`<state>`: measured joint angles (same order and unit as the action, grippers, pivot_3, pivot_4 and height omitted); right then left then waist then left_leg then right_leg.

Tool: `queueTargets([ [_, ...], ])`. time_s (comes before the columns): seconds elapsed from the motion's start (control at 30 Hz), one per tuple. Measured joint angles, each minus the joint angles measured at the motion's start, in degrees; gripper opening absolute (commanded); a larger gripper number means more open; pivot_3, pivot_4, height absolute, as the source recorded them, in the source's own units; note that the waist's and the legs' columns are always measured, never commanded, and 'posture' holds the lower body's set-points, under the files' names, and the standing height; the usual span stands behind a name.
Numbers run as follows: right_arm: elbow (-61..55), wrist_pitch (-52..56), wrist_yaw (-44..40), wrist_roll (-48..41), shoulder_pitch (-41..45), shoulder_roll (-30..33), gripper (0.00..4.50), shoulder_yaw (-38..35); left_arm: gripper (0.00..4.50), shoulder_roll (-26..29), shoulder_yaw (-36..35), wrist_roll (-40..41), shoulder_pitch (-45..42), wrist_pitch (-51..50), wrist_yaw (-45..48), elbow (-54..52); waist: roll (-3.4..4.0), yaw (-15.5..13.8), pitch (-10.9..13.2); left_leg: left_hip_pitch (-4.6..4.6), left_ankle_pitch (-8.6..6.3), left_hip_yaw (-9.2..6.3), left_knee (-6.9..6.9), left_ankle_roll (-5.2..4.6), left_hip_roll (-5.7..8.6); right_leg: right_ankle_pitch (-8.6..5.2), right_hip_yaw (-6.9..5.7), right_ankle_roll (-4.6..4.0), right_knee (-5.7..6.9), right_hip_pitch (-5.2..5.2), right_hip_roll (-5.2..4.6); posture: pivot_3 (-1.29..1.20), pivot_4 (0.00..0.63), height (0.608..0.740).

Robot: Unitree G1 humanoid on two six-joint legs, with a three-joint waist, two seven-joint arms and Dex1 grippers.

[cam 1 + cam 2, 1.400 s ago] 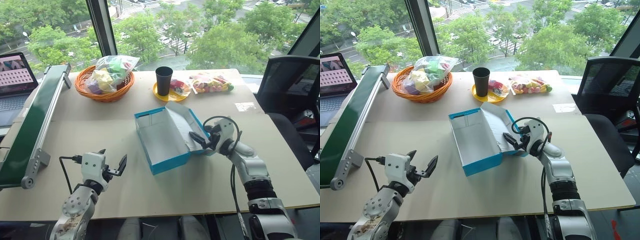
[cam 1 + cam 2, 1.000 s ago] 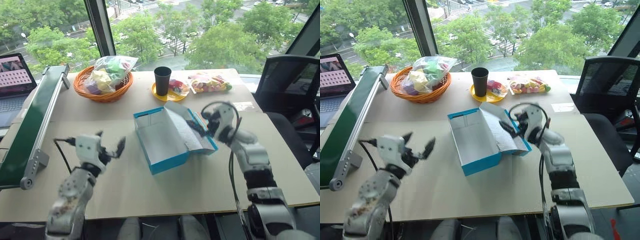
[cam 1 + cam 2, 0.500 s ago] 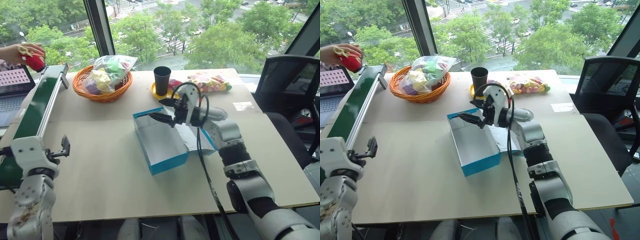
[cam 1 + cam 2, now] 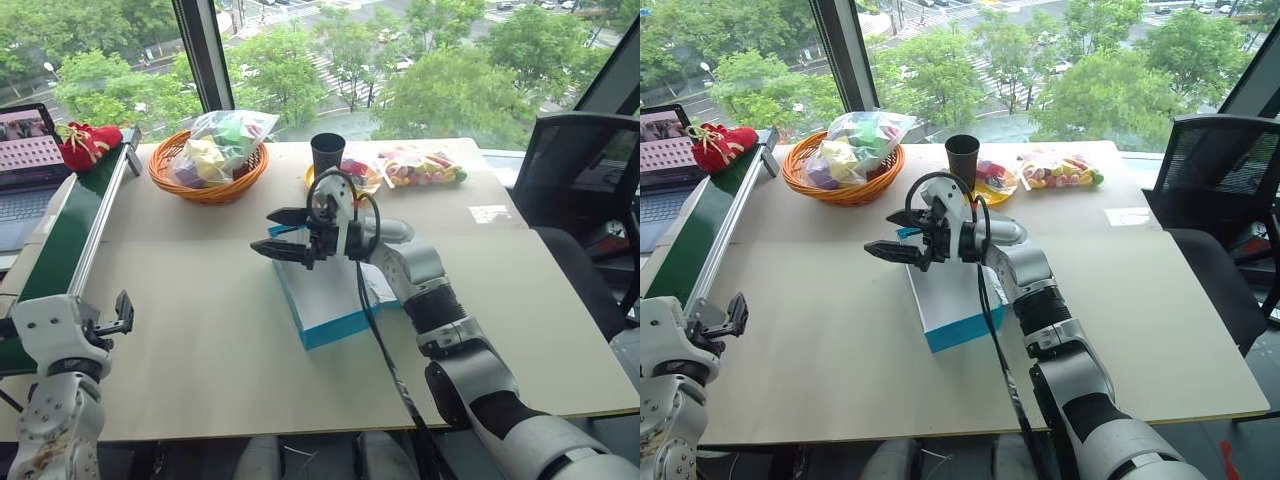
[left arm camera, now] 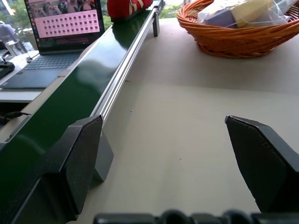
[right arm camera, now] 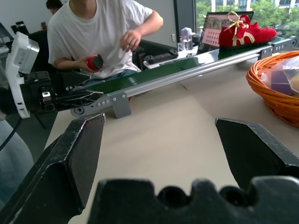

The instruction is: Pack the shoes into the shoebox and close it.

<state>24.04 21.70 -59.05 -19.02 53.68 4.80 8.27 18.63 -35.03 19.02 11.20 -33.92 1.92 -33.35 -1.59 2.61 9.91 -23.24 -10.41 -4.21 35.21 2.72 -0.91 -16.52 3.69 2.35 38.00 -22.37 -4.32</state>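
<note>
One shoe (image 4: 88, 143) now lies on the far end of the green conveyor (image 4: 62, 235); half a second ago a person's hand held it above the belt. The right pincer (image 4: 282, 233), fingers apart and empty, has swung further left, past the box's (image 4: 326, 310) left edge, and now hides most of the open box mid-desk (image 4: 200, 330). The left pincer (image 4: 122, 312), also apart and empty, has moved left, beside the conveyor's near end. Basket (image 4: 208, 165) and cup (image 4: 327, 155) are unchanged
</note>
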Motion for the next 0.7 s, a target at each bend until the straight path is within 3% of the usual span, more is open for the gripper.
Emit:
queueTargets([
  [0.33,-6.5,4.7,0.6,-1.6,-2.4,-0.1,4.48,0.3,4.5,5.0,-7.1,3.8,-0.2,1.7,6.8,9.8,-0.01,0.1,0.0,0.0,0.0,0.0,-0.05,0.01,-0.02,0.0,-0.01,-0.01,0.0,-0.04,0.0,0.0,0.15,0.738],
  [0.5,-6.8,5.0,0.6,-1.5,-3.1,0.5,4.48,1.3,4.5,10.3,-12.0,5.2,0.0,3.8,10.5,14.3,-0.02,0.2,0.0,0.04,0.0,0.01,-0.05,0.01,-0.02,0.0,-0.01,-0.01,0.0,-0.04,0.01,0.0,0.15,0.738],
  [0.7,-8.1,4.4,-0.8,0.5,-3.4,2.0,4.48,5.7,4.5,15.9,-16.1,7.8,1.9,10.3,20.7,23.2,-0.03,0.2,0.0,0.02,0.0,0.02,-0.18,0.02,-0.04,-0.02,-0.01,-0.04,-0.02,-0.15,0.01,0.0,0.15,0.738],
])
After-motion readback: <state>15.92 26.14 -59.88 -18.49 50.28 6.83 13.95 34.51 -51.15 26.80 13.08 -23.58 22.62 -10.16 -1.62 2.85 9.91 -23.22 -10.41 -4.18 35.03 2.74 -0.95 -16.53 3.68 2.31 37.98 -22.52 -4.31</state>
